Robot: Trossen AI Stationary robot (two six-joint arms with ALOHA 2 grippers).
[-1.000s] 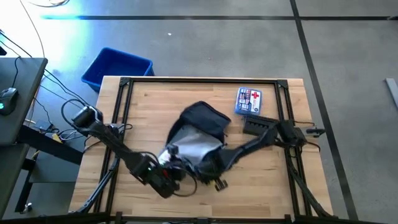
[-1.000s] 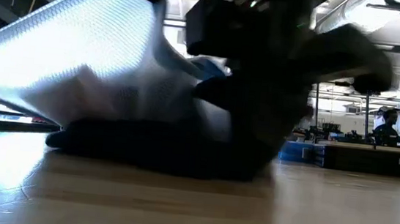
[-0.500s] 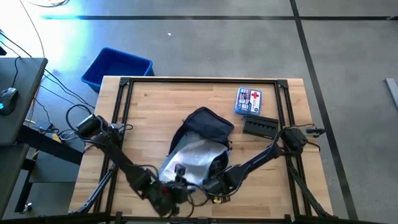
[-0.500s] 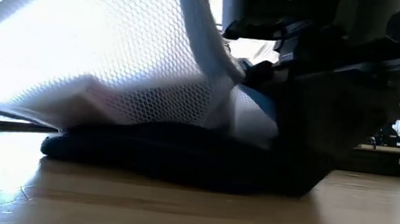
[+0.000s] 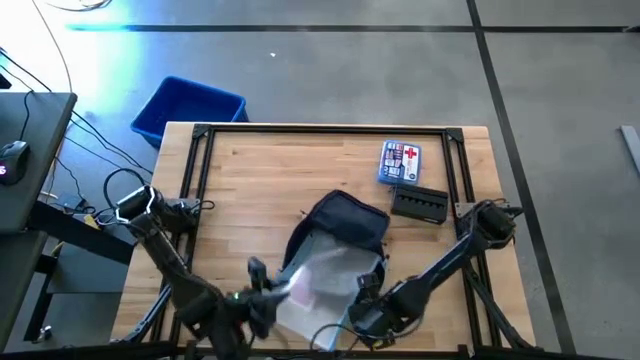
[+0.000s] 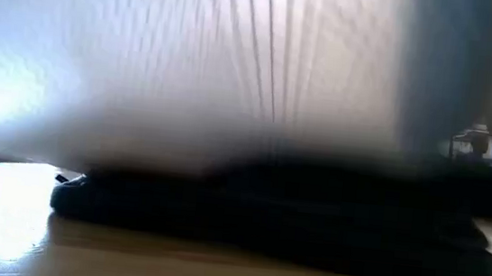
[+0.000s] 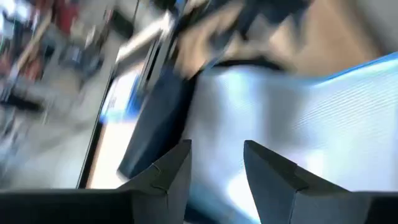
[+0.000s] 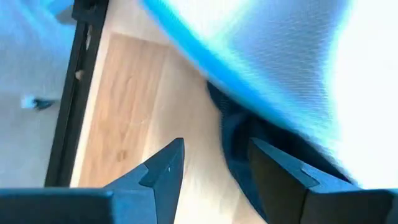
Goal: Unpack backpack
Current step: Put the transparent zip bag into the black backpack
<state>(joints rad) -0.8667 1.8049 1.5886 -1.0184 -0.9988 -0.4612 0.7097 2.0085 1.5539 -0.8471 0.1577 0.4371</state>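
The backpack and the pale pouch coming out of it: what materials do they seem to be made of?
The backpack looks like soft dark navy fabric with a matte finish: it slumps and creases. The pouch seems to be thin translucent plastic with a fine mesh or ribbed texture, glossy where light catches it; the exact material is uncertain.

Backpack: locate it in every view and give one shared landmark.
High view: backpack at table centre.
Low view: dark mass along the tabletop.
Left wrist view: dark fabric beside the pouch.
Right wrist view: dark fabric under the pouch.
Landmark: white mesh pouch.
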